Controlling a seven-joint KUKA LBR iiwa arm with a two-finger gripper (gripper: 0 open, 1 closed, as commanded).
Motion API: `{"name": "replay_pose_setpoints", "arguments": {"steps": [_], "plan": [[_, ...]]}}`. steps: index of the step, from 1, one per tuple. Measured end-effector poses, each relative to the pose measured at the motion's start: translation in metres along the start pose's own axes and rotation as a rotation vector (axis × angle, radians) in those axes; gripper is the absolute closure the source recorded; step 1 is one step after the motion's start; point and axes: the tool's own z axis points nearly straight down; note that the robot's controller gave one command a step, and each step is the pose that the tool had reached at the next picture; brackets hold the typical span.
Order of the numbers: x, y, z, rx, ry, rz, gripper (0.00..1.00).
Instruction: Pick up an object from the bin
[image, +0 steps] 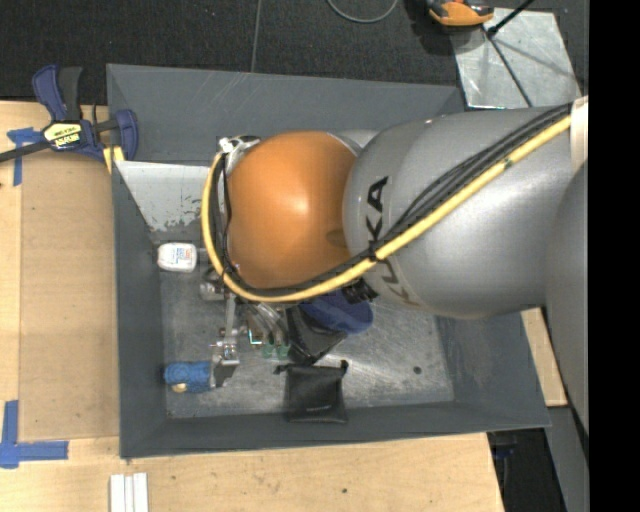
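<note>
My gripper (238, 338) hangs below the orange dome, low over the bin's front left floor. A small blue block-like thing (187, 376) lies just left of it, close to or touching the gripper's lowest metal part. A flat black pouch (315, 391) rests against the front wall, right of the gripper. A dark blue rounded thing (342, 314) lies behind the pouch, partly hidden under the arm. Nothing can be made out inside the gripper.
A small white thing with a label (177, 257) lies at the bin's left side, behind the gripper. The arm and its dome cover the middle and right of the bin. Bare floor lies at the front right.
</note>
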Motion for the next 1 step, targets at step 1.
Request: {"name": "replay_pose_setpoints", "arguments": {"steps": [1], "plan": [[-0.0021, -0.0010, -0.0041, -0.002, -0.007, 0.004, 1.00]]}}
